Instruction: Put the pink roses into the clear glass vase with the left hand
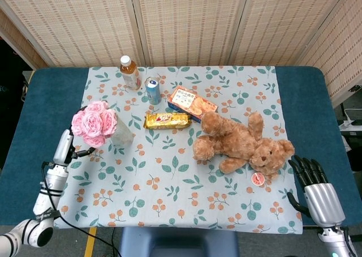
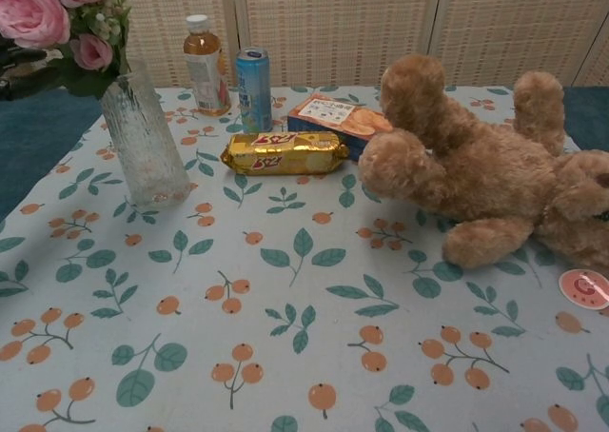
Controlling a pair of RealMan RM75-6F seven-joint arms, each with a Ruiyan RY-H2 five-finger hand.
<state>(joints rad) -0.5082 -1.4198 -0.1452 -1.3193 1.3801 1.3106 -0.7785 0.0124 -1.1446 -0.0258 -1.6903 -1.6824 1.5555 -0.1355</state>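
A: Layout?
B: Table (image 1: 305,98), blue, with a leaf-print cloth (image 1: 186,172) over the middle. Biggest item is the teddy bear (image 1: 240,144), lying on its side right of centre. Vase (image 2: 145,137) stands upright at the cloth's left side.

A: Roses?
B: Roses (image 1: 92,124) sit at the vase mouth, blooms leaning out to the left of it. In the chest view the blooms (image 2: 52,13) are above and left of the rim, and the glass body looks clear of stems, so I can't tell whether the stems are inside the vase.

A: Left robot hand?
B: Mostly hidden. The left arm (image 1: 56,166) comes up from the bottom left to just under the blooms; dark fingers show at the chest view's left edge. Can't tell if it's grasping the bunch or released.

A: Right?
B: Right robot hand (image 1: 317,186) is off the cloth at the lower right, fingers spread, holding nothing.

A: Rest?
B: Biscuit box (image 1: 191,102), gold snack pack (image 1: 166,120), bottle (image 1: 129,72), can (image 1: 153,91), and a small round lid (image 1: 258,179) by the bear's head.
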